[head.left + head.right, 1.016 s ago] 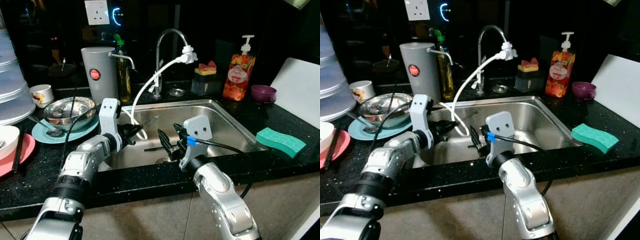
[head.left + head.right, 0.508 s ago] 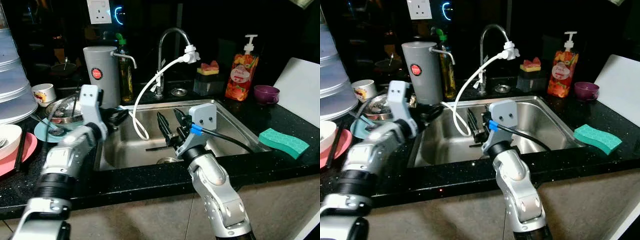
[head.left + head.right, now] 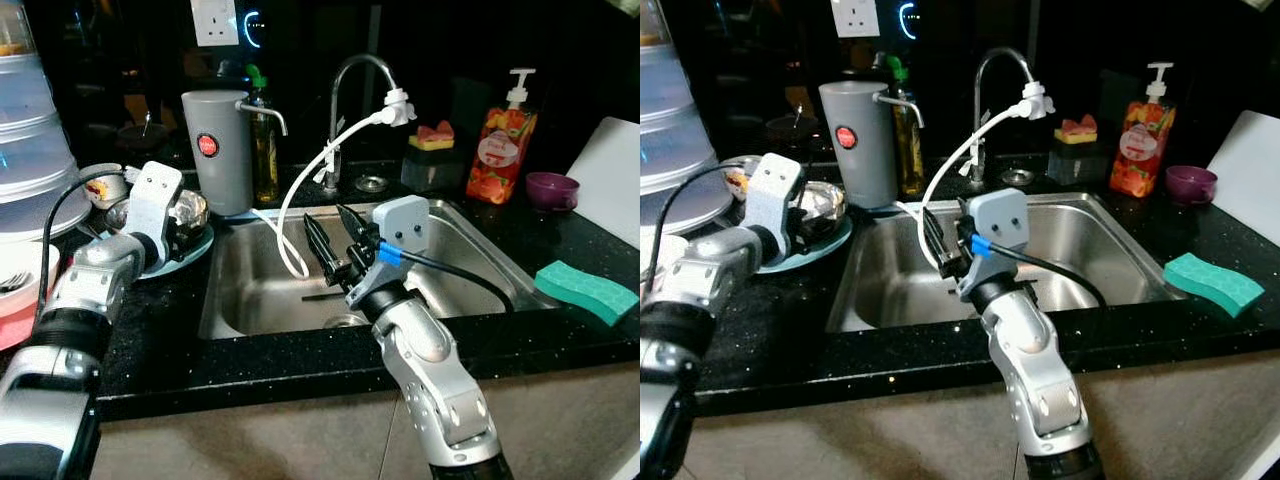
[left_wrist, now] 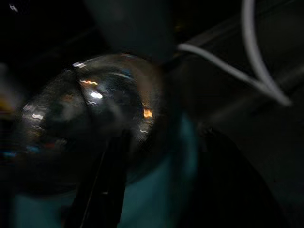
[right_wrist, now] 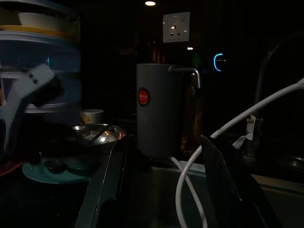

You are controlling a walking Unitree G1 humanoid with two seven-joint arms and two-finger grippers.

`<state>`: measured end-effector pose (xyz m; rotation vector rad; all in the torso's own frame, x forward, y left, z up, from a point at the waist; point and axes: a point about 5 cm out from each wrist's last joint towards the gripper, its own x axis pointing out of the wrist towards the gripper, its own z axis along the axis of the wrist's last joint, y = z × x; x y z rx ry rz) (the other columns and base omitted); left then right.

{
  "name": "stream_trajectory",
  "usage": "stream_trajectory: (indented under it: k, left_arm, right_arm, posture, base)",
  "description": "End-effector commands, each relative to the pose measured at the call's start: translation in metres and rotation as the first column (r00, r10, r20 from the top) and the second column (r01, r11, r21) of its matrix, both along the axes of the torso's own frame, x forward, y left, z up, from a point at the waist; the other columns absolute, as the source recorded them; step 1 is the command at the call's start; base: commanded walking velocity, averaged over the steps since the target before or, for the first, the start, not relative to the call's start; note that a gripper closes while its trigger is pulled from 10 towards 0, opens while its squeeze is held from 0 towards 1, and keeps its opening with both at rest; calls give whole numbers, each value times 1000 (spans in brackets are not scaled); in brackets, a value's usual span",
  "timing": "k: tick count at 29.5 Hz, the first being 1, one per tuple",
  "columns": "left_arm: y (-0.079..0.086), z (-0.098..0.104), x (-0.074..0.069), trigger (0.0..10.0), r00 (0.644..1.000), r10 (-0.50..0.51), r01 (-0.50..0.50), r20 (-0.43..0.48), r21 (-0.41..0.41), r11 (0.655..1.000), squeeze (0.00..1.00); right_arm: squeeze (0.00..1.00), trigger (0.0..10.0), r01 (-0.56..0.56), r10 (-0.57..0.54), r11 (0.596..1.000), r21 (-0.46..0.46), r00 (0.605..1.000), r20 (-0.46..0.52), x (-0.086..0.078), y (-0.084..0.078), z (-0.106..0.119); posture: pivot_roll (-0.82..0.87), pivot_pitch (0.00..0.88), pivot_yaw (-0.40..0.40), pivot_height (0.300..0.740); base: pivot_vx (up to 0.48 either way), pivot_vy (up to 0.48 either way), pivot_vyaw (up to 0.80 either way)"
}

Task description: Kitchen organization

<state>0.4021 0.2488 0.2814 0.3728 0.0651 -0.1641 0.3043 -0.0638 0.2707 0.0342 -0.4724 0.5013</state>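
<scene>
A steel bowl (image 3: 190, 209) sits on a teal plate (image 3: 196, 249) on the black counter, left of the sink (image 3: 470, 268). My left gripper (image 4: 166, 140) is at that bowl. In the left wrist view its dark fingers (image 4: 110, 183) stand apart, one against the bowl's side (image 4: 85, 114) and over the plate (image 4: 161, 194). My right gripper (image 3: 333, 238) hovers open above the sink's left half, holding nothing, its tips close to the white hose (image 3: 305, 195). The right wrist view looks past its spread fingers (image 5: 102, 190) toward the bowl (image 5: 99, 134).
A grey dispenser (image 3: 220, 150), a faucet (image 3: 350, 80), a soap bottle (image 3: 505, 150) and a purple cup (image 3: 553, 190) line the back. A green sponge (image 3: 585, 291) lies right of the sink. Stacked clear containers (image 3: 35, 130) and a pink plate (image 3: 15, 320) stand far left.
My left arm has swung left, out of the sink to the steel bowl. The right gripper has risen a little over the sink and stays open. The camera has shifted.
</scene>
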Motion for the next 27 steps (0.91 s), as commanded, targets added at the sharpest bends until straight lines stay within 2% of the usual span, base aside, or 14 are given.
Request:
stream_trajectory:
  k: [1, 5, 11, 17, 22, 27]
  left_arm:
    - [8, 2, 0, 10000, 1000, 3, -1, -28, 64, 998, 0]
    - [16, 5, 0, 10000, 999, 32, -26, -44, 128, 991, 0]
    - [20, 10, -1, 10000, 999, 28, -22, -42, 138, 990, 0]
    - [28, 20, -3, 10000, 999, 18, -14, -27, 153, 988, 0]
    - [30, 31, -5, 10000, 1000, 7, -6, -9, 159, 987, 0]
    - [30, 37, -5, 10000, 1000, -9, 12, -17, 174, 985, 0]
  right_arm:
    - [0, 10000, -32, 32, 999, 7, 999, 23, -4, 3, 7]
    - [0, 10000, -53, 52, 998, 16, 998, 32, -8, 7, 10]
    - [0, 10000, -53, 52, 998, 24, 998, 30, -9, 9, 11]
    - [0, 10000, -11, 9, 999, 48, 999, 35, 1, 4, 20]
    - [0, 10000, 6, -9, 997, 72, 999, 50, 9, 1, 31]
    - [0, 10000, 10, -15, 996, 87, 998, 61, 10, 3, 35]
  posture:
    - [71, 71, 34, 740]
    - [79, 102, 45, 740]
    - [92, 143, 41, 740]
    - [128, 208, 20, 740]
    - [142, 231, 17, 740]
    - [139, 239, 26, 740]
  base:
    - [0, 0, 0]
    - [0, 0, 0]
    - [0, 0, 0]
    - [0, 0, 0]
    - [0, 0, 0]
    - [0, 0, 0]
